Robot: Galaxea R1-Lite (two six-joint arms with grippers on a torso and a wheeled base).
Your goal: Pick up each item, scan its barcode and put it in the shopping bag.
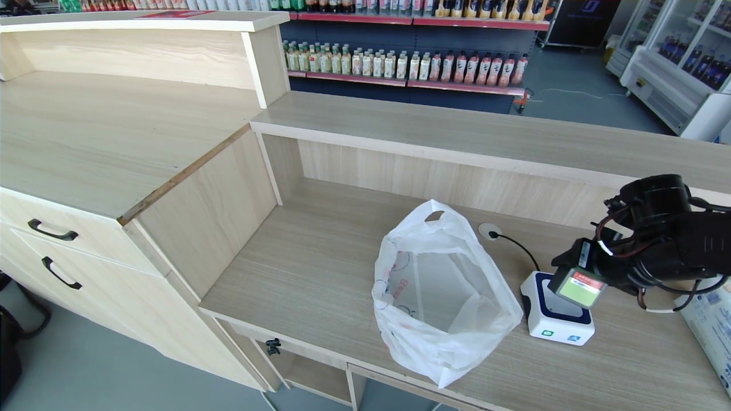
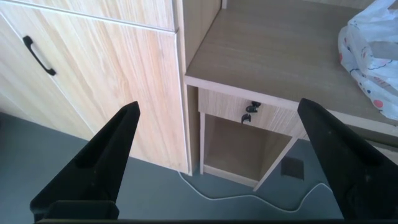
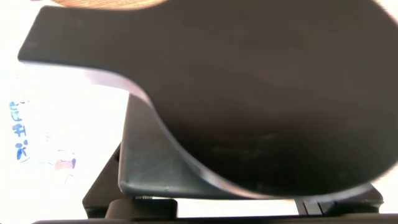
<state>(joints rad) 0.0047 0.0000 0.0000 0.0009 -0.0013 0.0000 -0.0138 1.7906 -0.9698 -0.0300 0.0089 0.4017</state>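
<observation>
Scene: checkout tabletop of pale wood. A white shopping bag stands open near its middle. A white scanner sits just beside the bag, on the robot's right.
Right gripper: hangs over the scanner, its fingers pinching a small pack that has a green face and a red strip.
Pack: in the air just above the scanner's dark window, not touching it. I cannot tell whether its barcode faces the window.
Left gripper: low and off the tabletop's front edge, beside the cupboard and well apart from the bag. Its fingers are spread wide with nothing between them.
Bag: mouth open, one handle loop standing up at the back. Through the thin plastic it looks empty.
Other things: a pale carton lies at the tabletop's right edge, near the scanner. A black cable runs from the scanner to a hole in the tabletop.
Progress: early, by my reading. The pack is picked up and sits at the scanning step. Dropping it into the bag is not yet done. The carton looks like the next item to pick up, scan and bag.
</observation>
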